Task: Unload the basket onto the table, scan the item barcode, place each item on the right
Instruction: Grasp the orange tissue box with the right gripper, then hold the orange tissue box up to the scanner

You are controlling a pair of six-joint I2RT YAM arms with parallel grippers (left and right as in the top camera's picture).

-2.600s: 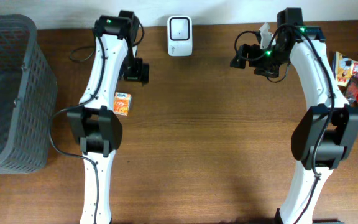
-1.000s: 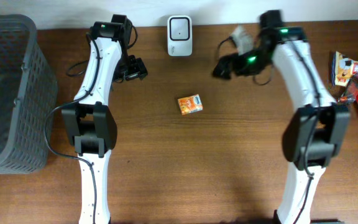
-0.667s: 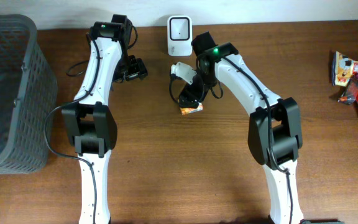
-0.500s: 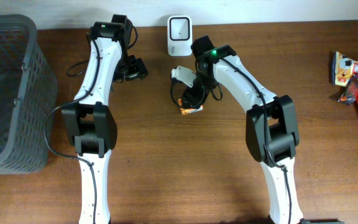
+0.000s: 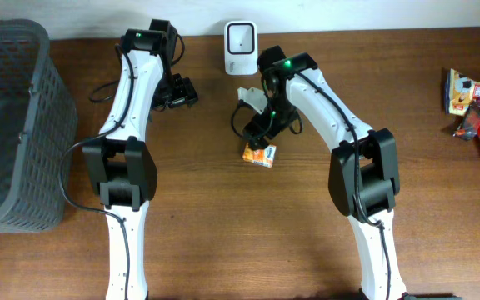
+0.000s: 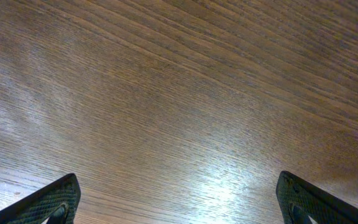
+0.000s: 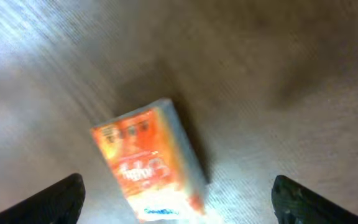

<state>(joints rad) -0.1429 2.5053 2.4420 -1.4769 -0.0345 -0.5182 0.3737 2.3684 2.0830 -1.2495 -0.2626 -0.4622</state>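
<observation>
Brown wooden surface (image 5: 223,233) holds a small orange box (image 5: 259,154), lying loose near the middle, a little in front of the white scanner (image 5: 241,37). The right end effector (image 7: 179,198) hangs over the box, spread wide and not touching it, likely ready to grab it. The left end effector (image 6: 179,199) is spread too, over bare wood. A basket (image 5: 52,125) sits far left and snacks (image 5: 473,100) far right. Nothing blocks the way to the scanner.

The front of the table (image 5: 248,242) is bare wood with room to move. A basket (image 5: 15,125) blocks the left side, a scanner (image 5: 240,37) stands at the back, packets (image 5: 473,100) crowd the right edge, and an orange box (image 5: 260,154) lies mid-table.
</observation>
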